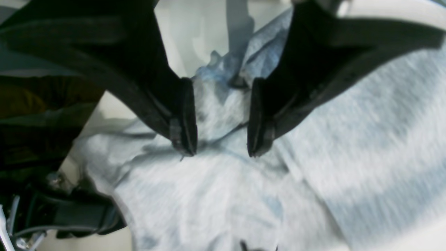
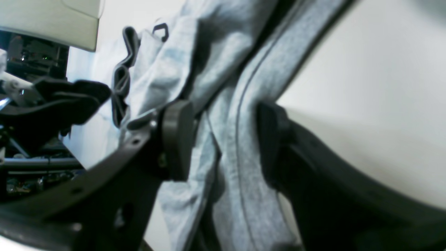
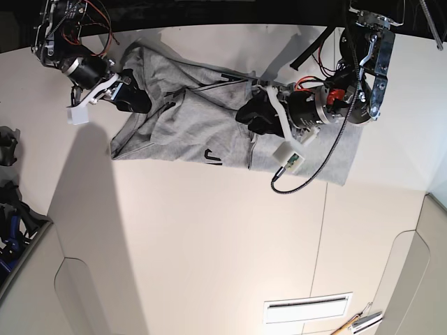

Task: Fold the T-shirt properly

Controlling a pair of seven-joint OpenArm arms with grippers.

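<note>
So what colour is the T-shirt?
Heather grey, with bits of black lettering; the T-shirt shows best in the base view.

Heather-grey T-shirt (image 3: 188, 125) with black lettering, black hands, cream table (image 3: 209, 244)

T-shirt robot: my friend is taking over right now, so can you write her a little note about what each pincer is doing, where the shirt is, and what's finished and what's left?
Left pincer: open, poised over a bunched fold near the middle of the T-shirt, gripping nothing.
Right pincer: open, with a hemmed edge of the cloth hanging between its pads; not clamped.
The T-shirt lies crumpled along the far side of the table, partly folded over itself, a bit of black lettering showing at its near edge.
Done: no neat fold yet.
Left: grip the cloth, spread it flat, then do every fold.
</note>
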